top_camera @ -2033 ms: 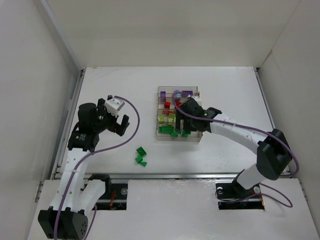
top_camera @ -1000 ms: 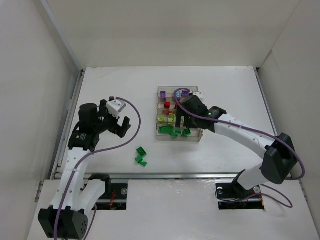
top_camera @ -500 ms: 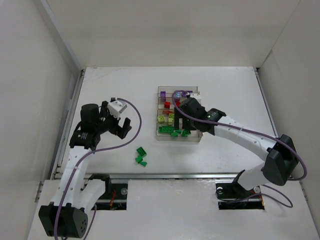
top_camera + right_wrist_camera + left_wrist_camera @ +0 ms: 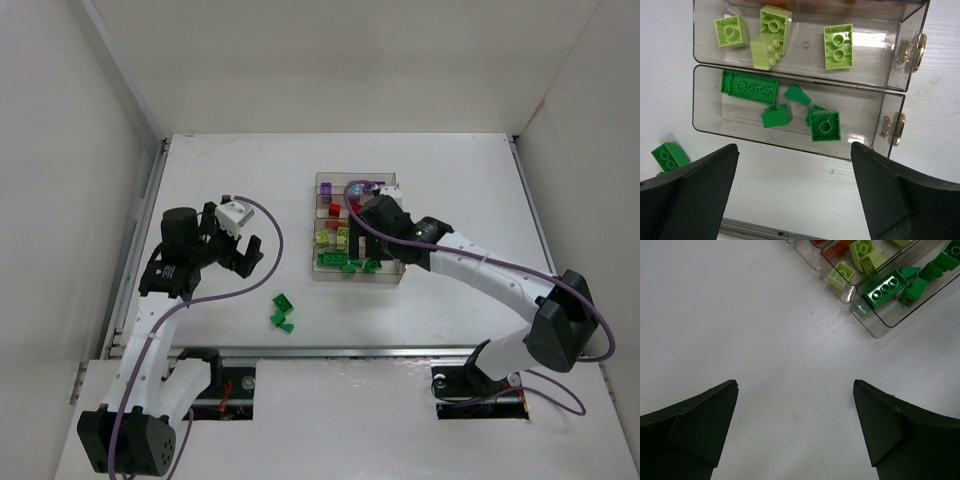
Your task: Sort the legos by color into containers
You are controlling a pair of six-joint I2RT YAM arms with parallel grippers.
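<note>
Legos, a few tiny dark green plastic bricks (image 4: 282, 312), lie loose on the white table (image 4: 230, 180), apart from the clear plastic four-box tray (image 4: 316, 264). The left gripper (image 4: 248, 252), jaws wide and empty, is over bare table, not above any brick. The right gripper (image 4: 795, 147), wide and empty too, hangs over the tray's green box (image 4: 710, 117) and may block it.

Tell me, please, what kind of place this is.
Probably a robotics lab test cell: a white table boxed in by plain white walls, a left arm and a right arm bolted at its near edge, and a clear divided tray of toy bricks.
</note>
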